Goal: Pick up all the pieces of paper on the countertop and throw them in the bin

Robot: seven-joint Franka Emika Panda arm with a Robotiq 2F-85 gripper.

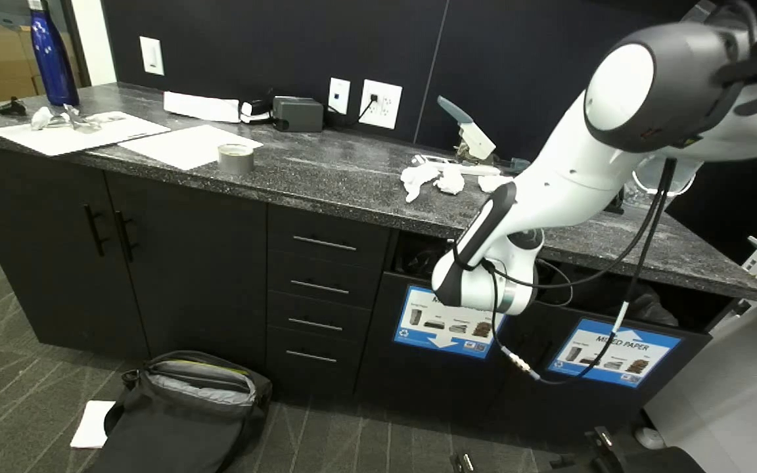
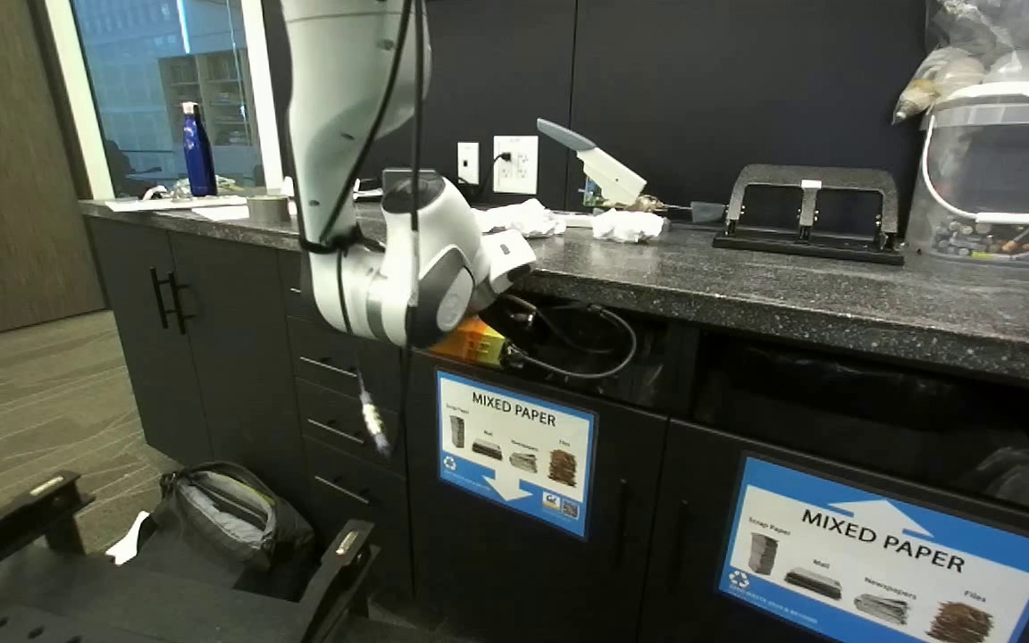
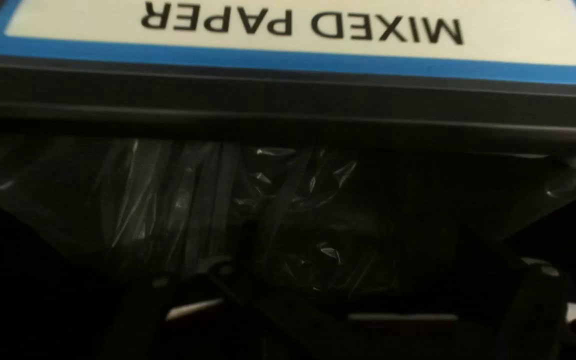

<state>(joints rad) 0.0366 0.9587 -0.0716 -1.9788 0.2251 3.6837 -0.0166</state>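
1. While a tall blue metal bottle (image 1: 53,59) stands upright at the left end of the long dark grey speckled stone desk (image 1: 345,174), probably parked aside, small crumpled whitish scraps (image 1: 42,119) lie on a large flat white sheet (image 1: 63,140) near the front left corner; some may be paper to collect.
2. Right of that, a second flat white sheet (image 1: 188,144) lies near the front edge, a round beige-grey tape roll (image 1: 235,161) by its right corner; whether the roll pins it I cannot tell.
3. Along the back edge, a dark grey box (image 1: 298,115) sits near a white wall socket (image 1: 380,105), perhaps for power.
4. Three crumpled white paper wads (image 1: 449,180), the task's things, lie close together between front and back edges, before a white device with a raised grey lever (image 1: 477,139); loose on bare stone, they should pinch easily.
5. Below the front edge, the white robot arm (image 1: 566,190) bends down so that its dark two-fingered tool (image 3: 353,280) reaches the slot of the black cabinet-front bin (image 2: 528,563) with the blue-and-white rectangular label (image 2: 514,451).
6. In the dim wrist view the jaws stand spread, nothing visible between them, over a crinkled clear plastic liner (image 3: 138,205): a pose suited to letting paper drop.
7. Toward the right end, a black metal hole punch (image 2: 807,214) and a clear plastic bucket (image 2: 1001,170) stand near the back edge, presumably leaving room in front.
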